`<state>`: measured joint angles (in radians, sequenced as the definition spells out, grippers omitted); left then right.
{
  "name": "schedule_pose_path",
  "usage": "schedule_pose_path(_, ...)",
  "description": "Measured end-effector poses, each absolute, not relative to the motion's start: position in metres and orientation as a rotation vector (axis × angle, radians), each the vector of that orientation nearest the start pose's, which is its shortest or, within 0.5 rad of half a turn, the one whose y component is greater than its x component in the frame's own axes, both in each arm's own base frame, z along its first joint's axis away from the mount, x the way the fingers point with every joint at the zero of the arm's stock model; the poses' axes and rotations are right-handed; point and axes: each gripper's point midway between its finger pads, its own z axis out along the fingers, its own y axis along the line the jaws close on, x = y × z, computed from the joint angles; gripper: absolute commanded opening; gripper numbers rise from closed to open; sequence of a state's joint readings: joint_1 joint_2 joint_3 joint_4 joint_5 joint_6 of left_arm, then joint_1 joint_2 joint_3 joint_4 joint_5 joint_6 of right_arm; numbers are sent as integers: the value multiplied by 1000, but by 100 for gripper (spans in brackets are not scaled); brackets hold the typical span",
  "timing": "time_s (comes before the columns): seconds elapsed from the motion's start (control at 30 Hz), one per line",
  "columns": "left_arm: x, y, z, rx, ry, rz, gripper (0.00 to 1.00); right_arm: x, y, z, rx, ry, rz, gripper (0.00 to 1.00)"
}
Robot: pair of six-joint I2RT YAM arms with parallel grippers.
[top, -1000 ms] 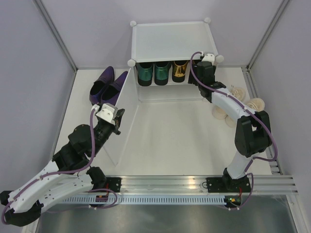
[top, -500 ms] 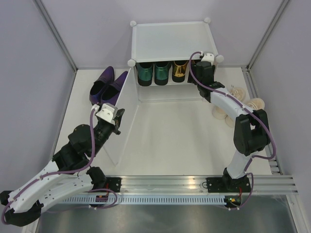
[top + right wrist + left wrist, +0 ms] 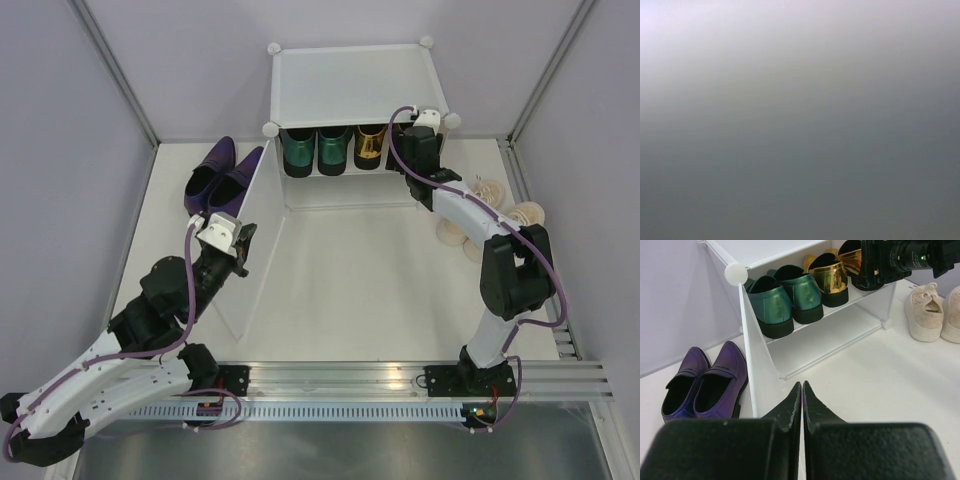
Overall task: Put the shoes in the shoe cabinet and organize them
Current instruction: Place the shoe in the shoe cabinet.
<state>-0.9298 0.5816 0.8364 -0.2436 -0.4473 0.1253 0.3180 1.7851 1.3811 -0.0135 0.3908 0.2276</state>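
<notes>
Almost nothing has moved in the last second; the right arm's elbow only eases nearer the shoe cabinet (image 3: 350, 85) at 12 o'clock. The right claw (image 3: 408, 133) sits beside the gold loafers (image 3: 829, 279) on the upper shelf, and I cannot tell whether it grips one or stands apart. The left claw (image 3: 802, 395) is shut, beside the door panel (image 3: 757, 365). The purple shoes (image 3: 220, 175) at 10 o'clock and the sneakers (image 3: 500, 215) at 2 o'clock are not yet shelved.

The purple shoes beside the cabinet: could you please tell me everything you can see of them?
The purple shoes are a pair of dark, slightly glossy slip-ons with tapering toes, a strap across the top and dark insides. They stand upright, side by side and close together, on the white table, toes toward its far edge. They are outside the cabinet, to its left, right beside its open frosted door; whether they touch it is unclear.
</notes>
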Motion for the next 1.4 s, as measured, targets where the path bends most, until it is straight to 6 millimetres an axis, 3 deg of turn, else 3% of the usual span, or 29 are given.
schedule_pose_path(0.23, 215, -154, 339, 466, 1497, -285, 2, 521, 110, 198, 162, 1942, -18, 98)
schedule_pose_path(0.53, 215, -154, 339, 466, 1497, -286, 2, 516, 112, 207, 162, 1951, 10, 98)
schedule_pose_path(0.7, 215, -154, 339, 467, 1497, -286, 2, 502, 113, 231, 156, 1957, 49, 98)
schedule_pose_path(0.8, 215, -154, 339, 467, 1497, -286, 2, 491, 115, 259, 158, 1925, 111, 98)
schedule_pose_path(0.93, 215, -154, 339, 467, 1497, -287, 26, 470, 115, 297, 155, 1880, 199, 98)
schedule_pose_path(0.97, 215, -154, 339, 467, 1497, -287, 44, 463, 114, 307, 152, 1869, 221, 98)
schedule_pose_path(1.07, 215, -154, 340, 474, 1494, -283, 76, 439, 116, 329, 131, 1842, 293, 98)
schedule_pose_path(1.17, 214, -153, 340, 478, 1499, -282, 89, 412, 118, 334, 100, 1849, 342, 98)
schedule_pose_path(1.4, 200, -149, 355, 526, 1520, -323, 100, 373, 120, 315, 53, 1919, 394, 98)
